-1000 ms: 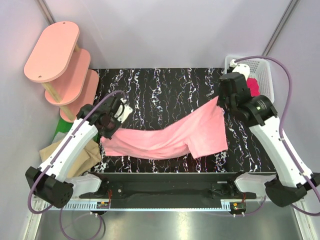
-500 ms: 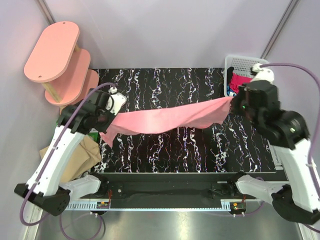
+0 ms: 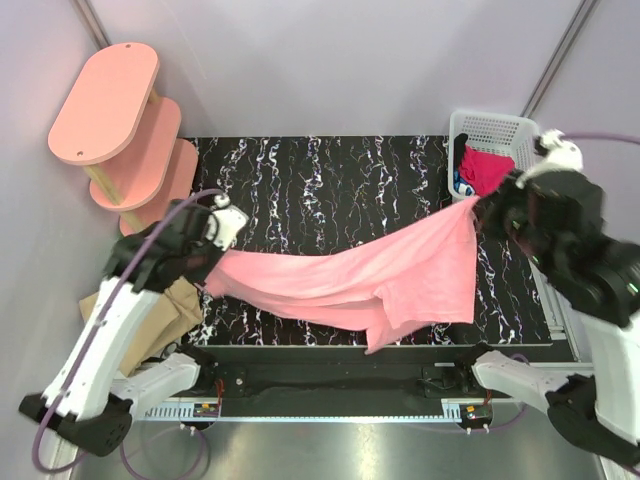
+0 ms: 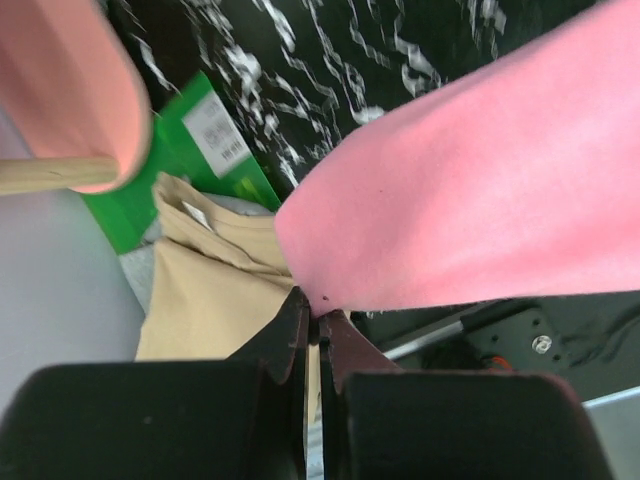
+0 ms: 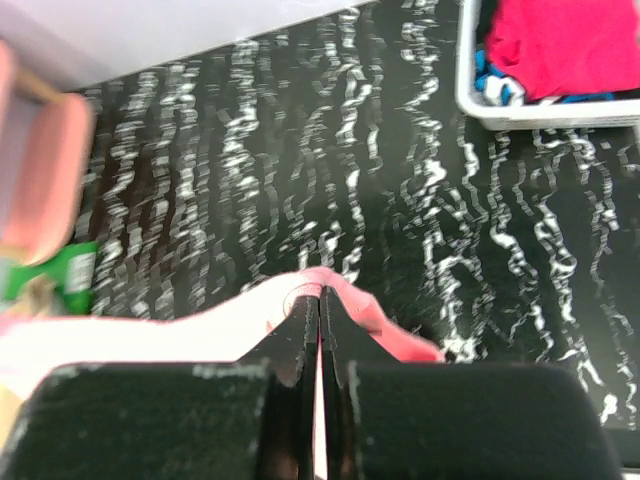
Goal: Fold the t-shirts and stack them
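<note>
The salmon-pink t-shirt point(image 3: 400, 275) hangs stretched between both grippers above the black marbled table point(image 3: 320, 180), sagging toward the near edge. My left gripper point(image 3: 212, 268) is shut on its left corner; the left wrist view shows the cloth point(image 4: 480, 200) pinched at the fingertips point(image 4: 318, 310). My right gripper point(image 3: 476, 205) is shut on its right corner, with the cloth point(image 5: 180, 335) pinched there too point(image 5: 320, 295). The tan-beige t-shirt point(image 3: 165, 310) lies crumpled at the table's left edge point(image 4: 210, 300). The magenta-red t-shirt point(image 3: 492, 168) sits in the white basket point(image 5: 560, 45).
The white lattice basket point(image 3: 517, 132) stands at the far right corner. Pink oval shelf boards point(image 3: 105, 90) stand at the far left. A green box point(image 4: 215, 150) lies beside the tan shirt. The arms' mounting rail point(image 3: 330, 380) runs along the near edge.
Both grippers lifted the pink shirt higher above the table. The cloth now sags and drapes lower in front. The right gripper has shifted right.
</note>
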Available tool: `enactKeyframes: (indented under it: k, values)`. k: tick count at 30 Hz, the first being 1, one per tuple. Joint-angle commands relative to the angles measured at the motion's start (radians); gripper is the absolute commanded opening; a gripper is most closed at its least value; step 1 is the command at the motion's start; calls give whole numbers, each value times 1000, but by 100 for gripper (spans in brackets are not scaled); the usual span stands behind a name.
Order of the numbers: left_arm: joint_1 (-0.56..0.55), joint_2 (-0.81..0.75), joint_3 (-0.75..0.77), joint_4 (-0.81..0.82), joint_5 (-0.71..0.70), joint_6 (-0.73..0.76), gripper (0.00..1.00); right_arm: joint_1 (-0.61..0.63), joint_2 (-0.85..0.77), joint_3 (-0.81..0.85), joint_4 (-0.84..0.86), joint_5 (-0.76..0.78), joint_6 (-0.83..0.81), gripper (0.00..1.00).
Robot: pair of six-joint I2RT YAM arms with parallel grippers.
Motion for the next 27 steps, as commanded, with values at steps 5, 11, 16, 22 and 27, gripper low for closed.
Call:
enactKeyframes:
  k: [5, 11, 16, 22, 27]
  values:
    - [56, 399, -216, 362, -12, 147, 0, -219, 468, -121, 349, -70, -21, 0]
    - [145, 871, 4, 466, -44, 185, 0, -322, 824, -51, 463, -25, -29, 0]
    - [173, 1123, 217, 480, -147, 195, 0, -358, 993, 26, 474, -72, -20, 0]
    - [194, 1117, 331, 483, -216, 144, 96, -356, 1038, 64, 488, -103, -59, 17]
    - [194, 837, 154, 476, -98, 133, 99, -356, 1001, 32, 491, -63, -70, 47]
